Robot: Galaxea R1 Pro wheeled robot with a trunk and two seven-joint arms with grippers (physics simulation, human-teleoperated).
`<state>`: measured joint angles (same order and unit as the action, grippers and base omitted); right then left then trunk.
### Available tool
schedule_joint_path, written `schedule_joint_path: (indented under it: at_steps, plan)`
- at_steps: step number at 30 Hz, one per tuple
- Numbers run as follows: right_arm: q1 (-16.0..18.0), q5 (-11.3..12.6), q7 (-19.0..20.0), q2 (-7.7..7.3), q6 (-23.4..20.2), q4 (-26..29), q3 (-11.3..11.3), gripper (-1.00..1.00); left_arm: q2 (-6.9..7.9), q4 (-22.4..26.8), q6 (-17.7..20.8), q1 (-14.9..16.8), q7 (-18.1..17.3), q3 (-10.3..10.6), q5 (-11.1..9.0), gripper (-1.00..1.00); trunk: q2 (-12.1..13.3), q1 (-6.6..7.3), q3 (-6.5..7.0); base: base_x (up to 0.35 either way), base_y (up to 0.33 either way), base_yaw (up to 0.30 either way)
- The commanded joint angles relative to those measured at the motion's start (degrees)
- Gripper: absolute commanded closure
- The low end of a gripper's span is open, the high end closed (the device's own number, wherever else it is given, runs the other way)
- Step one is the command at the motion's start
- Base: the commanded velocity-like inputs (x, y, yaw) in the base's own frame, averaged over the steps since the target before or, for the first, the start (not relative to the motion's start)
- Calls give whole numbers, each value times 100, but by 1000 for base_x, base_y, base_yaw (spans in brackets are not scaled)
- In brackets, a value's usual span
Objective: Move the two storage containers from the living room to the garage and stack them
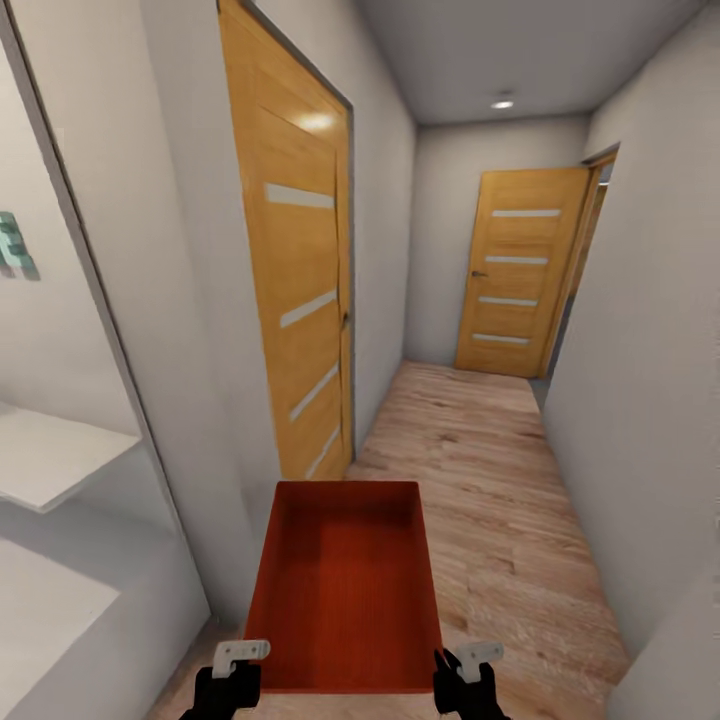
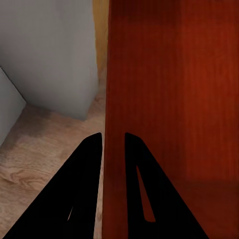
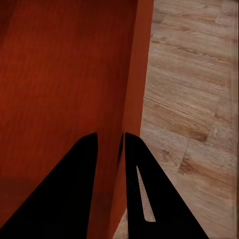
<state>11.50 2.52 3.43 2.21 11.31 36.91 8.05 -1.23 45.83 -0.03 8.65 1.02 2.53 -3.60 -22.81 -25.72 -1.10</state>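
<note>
My left gripper (image 1: 232, 668) sat closest to the camera at the lower edge of the head view, and in its wrist view its two black fingers (image 2: 79, 189) straddled the thin left wall of the storage container (image 1: 345, 585), one finger outside and one inside, pinching that wall. The container was an orange-red rectangular bin with no lid, low thin walls and a plain flat bottom with a faint wood-like grain; I saw no label or writing on it. I held it level in front of me, above the light wood plank floor (image 1: 500, 500) of a narrow hallway, its long side pointing ahead. My right gripper (image 1: 468, 668) pinched the right wall in the same way, its fingers (image 3: 142, 189) on either side of the wall's edge, with plank flooring beyond.

Going left to right across the hallway: at far left there was a white shelf (image 1: 50, 455) in a pale recess, with a small teal shape (image 1: 15, 245) on the wall above it, too cropped to read. Next came a light wood door (image 1: 295, 300) with pale horizontal strips, set in the grey left wall just beside the container's far end. At the corridor's end stood a second matching door (image 1: 520, 270), under a round ceiling light (image 1: 502, 102). A plain grey wall (image 1: 650, 350) closed the right side.
</note>
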Motion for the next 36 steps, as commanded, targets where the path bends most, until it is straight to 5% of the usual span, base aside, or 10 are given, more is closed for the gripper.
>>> schedule_joint_path:
  at_steps: [1, 16, 36]
  plan:
    - [2, -156, 183, 4, 20, -66, 170, 100, -11, 286, -68, 5, 145, -7, -8, 100, -11, -6, -12, 326, 6, -275]
    - [2, -156, 182, 7, 20, -88, 363, 100, -27, 286, -68, 5, 153, -7, 7, 100, -11, -6, -12, 326, 1, -275]
    - [2, -156, 176, 7, 27, -88, 372, 100, -5, 286, -68, 5, 153, -7, 25, 100, -11, -6, -12, 326, 0, -108]
